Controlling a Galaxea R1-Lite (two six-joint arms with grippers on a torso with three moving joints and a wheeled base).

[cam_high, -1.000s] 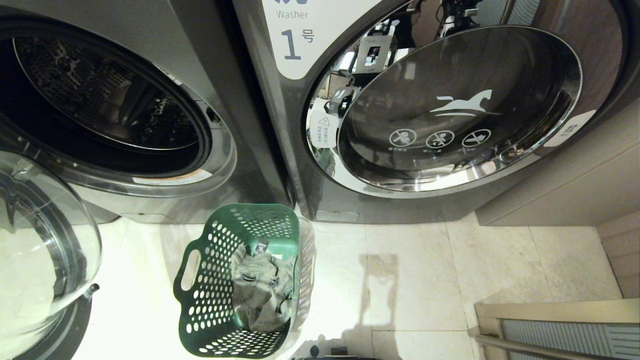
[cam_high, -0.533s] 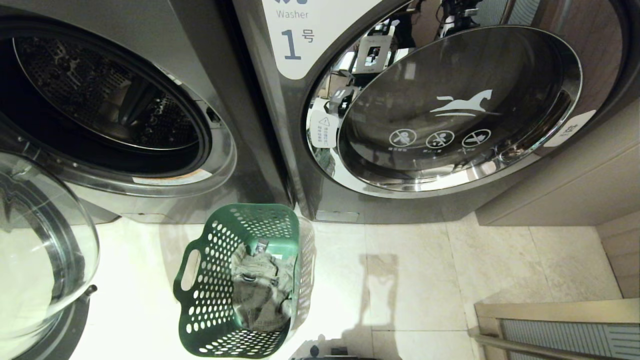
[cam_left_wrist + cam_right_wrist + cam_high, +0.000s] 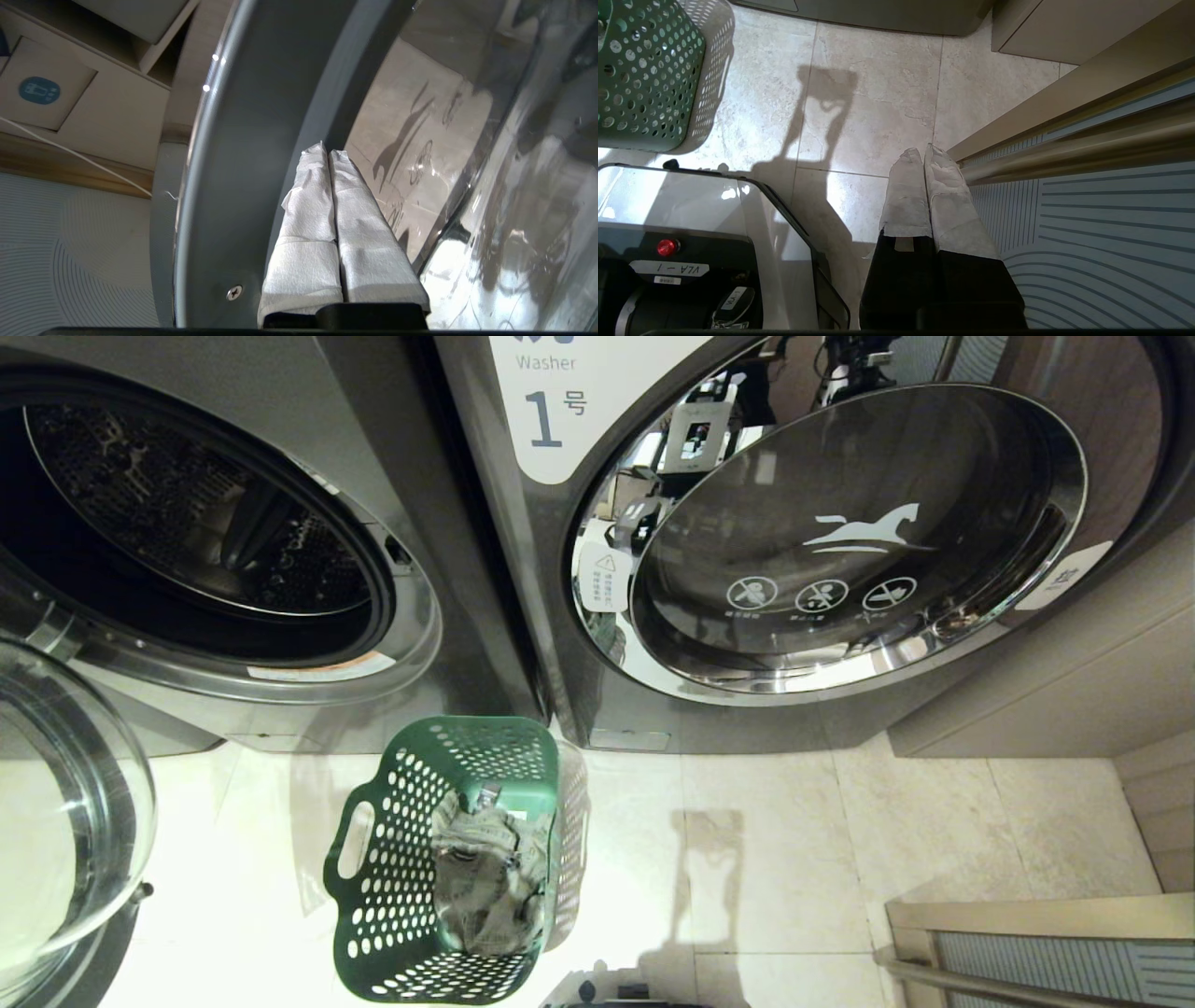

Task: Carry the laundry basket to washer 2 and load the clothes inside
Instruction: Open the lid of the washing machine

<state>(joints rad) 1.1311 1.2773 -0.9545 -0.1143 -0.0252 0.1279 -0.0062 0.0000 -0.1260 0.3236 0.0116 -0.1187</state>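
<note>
Washer 2 (image 3: 215,523): the open machine just left of the closed washer marked "1" (image 3: 822,541); its own number label is out of view, so I take its identity from its place beside that one. The drum mouth is dark and unobstructed.

Door of washer 2 (image 3: 65,793): the clear glass door hangs at the far left of the opening. Compared with a second ago it has swung further out and away from the mouth, its lower edge now nearer the picture's left border. Judgement: the opening is now wide enough for loading, so the door step looks close to finished.

Laundry basket (image 3: 448,859): standing upright on the tiled floor (image 3: 794,840), in front of the seam between washer 2 and the washer marked "1", well below the drum mouth. It has not shifted.

Clothes (image 3: 485,877): crumpled inside the laundry basket, towards its right wall; nothing is loaded yet.

Left gripper (image 3: 329,158): out of the head view; its wrist view shows the wrapped fingers (image 3: 308,219) pressed together with nothing between them, tips laid against the grey inner rim of the door, beside the glass bowl. It appears to be pushing the door rather than gripping it.

Right gripper (image 3: 924,154): parked low to the right of the laundry basket, pointing down at the floor, fingers closed together and empty.
</note>
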